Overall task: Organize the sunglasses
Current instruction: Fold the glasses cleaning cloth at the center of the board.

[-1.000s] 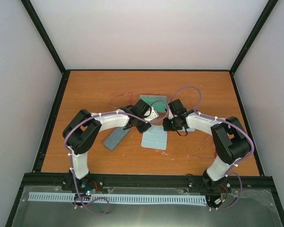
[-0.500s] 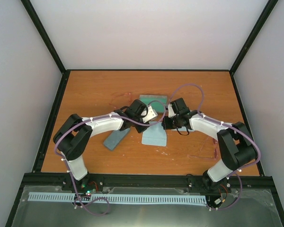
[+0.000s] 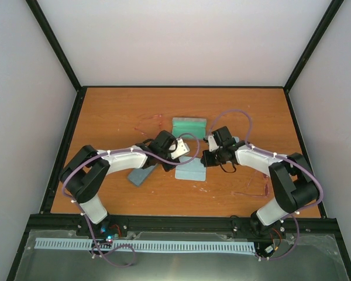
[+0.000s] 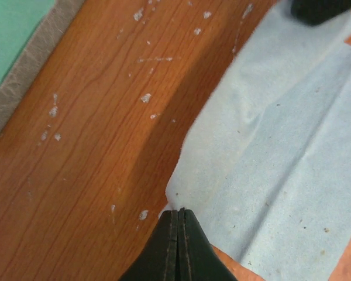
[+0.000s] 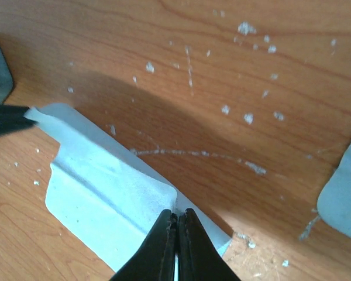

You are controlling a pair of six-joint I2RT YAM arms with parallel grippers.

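A pale blue cloth lies creased at the table's middle. My left gripper is shut on one of its corners, and my right gripper is shut on another corner. In the top view the left gripper and right gripper face each other across the cloth's far edge. The left fingertips show in the right wrist view, pinching the cloth. Two sunglasses show as faint red-pink outlines: one at the far left, one at the near right, both apart from the grippers.
An open case with a green inside lies just beyond the cloth. A grey case lies to the cloth's left under my left forearm. Another blue-grey piece sits at the right. Black rails edge the table.
Both grippers have come down and toward the near edge with the cloth's corners, and the cloth now looks shorter. The green case is now uncovered.
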